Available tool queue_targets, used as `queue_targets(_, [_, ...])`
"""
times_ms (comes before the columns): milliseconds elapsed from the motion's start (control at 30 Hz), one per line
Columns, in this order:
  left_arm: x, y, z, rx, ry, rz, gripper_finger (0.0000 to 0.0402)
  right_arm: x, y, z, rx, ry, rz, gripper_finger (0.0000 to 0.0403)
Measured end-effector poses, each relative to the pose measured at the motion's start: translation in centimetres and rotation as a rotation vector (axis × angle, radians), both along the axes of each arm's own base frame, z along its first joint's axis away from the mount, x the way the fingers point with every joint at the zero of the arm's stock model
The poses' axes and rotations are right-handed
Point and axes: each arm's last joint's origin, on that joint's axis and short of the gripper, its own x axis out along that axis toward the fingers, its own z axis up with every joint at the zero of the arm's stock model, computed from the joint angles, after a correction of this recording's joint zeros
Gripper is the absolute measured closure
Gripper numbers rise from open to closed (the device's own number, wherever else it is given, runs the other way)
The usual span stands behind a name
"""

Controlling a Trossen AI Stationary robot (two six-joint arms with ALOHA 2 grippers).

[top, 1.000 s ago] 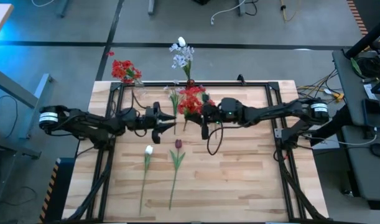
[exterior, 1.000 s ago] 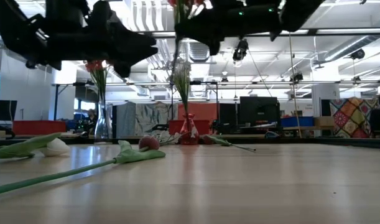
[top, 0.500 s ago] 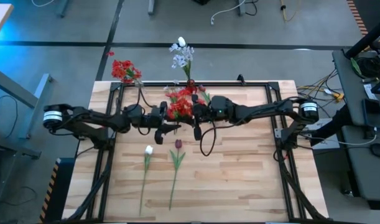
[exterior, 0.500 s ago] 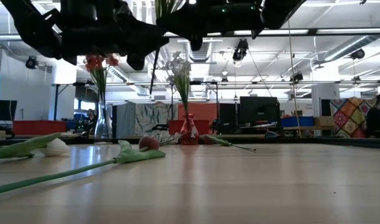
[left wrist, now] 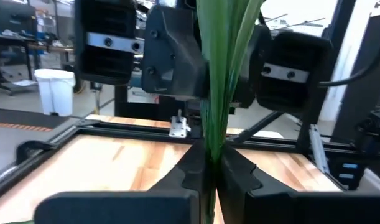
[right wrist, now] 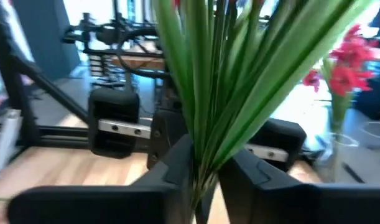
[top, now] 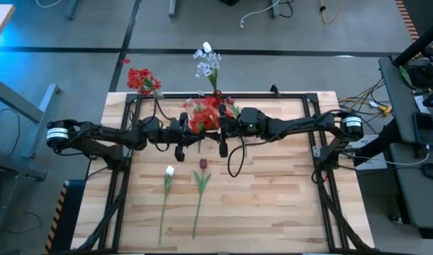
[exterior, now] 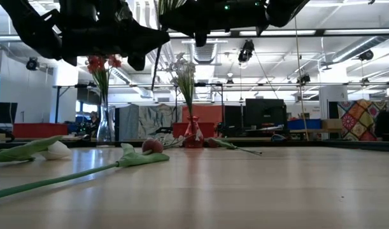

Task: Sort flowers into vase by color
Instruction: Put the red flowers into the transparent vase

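A bunch of red flowers (top: 202, 113) with long green leaves stands upright above the table's middle, between my two grippers. My left gripper (top: 190, 136) is shut on its stem from the left. My right gripper (top: 221, 131) has the leaf bundle between its fingers from the right. A white bud flower (top: 168, 185) and a dark red tulip (top: 202, 177) lie flat on the table nearer the front. Red flowers stand in a clear vase (exterior: 104, 124) at the far left. White and pale-blue sprays (top: 207, 64) stand in a red vase (exterior: 193, 133) at the far middle. My left gripper pinches the bunch's green stem (left wrist: 209, 155) between its two fingers. The fingers come level from the table's left and lie across the upright stem, which is clear of the table. My right gripper has the bundle of green leaves and stems (right wrist: 205, 163) between its two fingers (right wrist: 177, 168), level from the table's right. The bundle fans upward from the narrow gap.
A black metal frame (top: 312, 106) runs round the table. Another flower stem (exterior: 235, 147) lies on the table near the red vase. Bare wood (top: 273, 205) spreads over the near and right parts.
My right gripper has carried the red bunch toward the table's left, up to my left gripper. My left gripper has shut on the stem. The bunch stays upright and clear of the table.
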Motion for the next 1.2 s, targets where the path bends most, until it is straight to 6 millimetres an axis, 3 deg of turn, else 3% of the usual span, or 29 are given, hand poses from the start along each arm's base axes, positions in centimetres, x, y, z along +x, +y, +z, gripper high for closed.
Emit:
queue_targets(233, [-2.0, 1.4, 1.9, 0.046, -0.034, 0.087, 0.04, -1.1, -0.2, 1.4, -0.029, 0.029, -0.119, 0.023])
queue_targets(400, [-4.2, 2.4, 4.5, 0.106, -0.098, 0.171, 0.0401, -2.2, -0.1, 2.6, -0.053, 0.041, -0.141, 0.02])
queue_targets(567, [-5.9, 3.1, 8.4, 0.207, -0.082, 0.258, 0.0401, -2.5, -0.1, 2.9, -0.06, 0.041, -0.162, 0.0237])
queue_targets(833, [-8.1, 3.3, 15.5, 0.436, -0.091, 0.472, 0.0401, -2.7, -0.1, 1.8, -0.08, 0.076, -0.16, 0.0369])
queue_targets(900, [-8.8, 3.5, 16.9, 0.477, -0.097, 0.521, 0.0401, -2.8, -0.1, 1.5, -0.082, 0.076, -0.159, 0.0387])
queue_targets(1033, [-10.2, 4.7, 18.6, 0.505, -0.093, 0.633, 0.0402, -2.8, -0.1, 1.1, -0.082, 0.083, -0.159, 0.039])
queue_targets(1200, [-12.0, 7.4, 18.5, 0.489, -0.045, 0.816, 0.0401, -2.9, -0.1, 0.9, -0.092, 0.092, -0.157, 0.039])
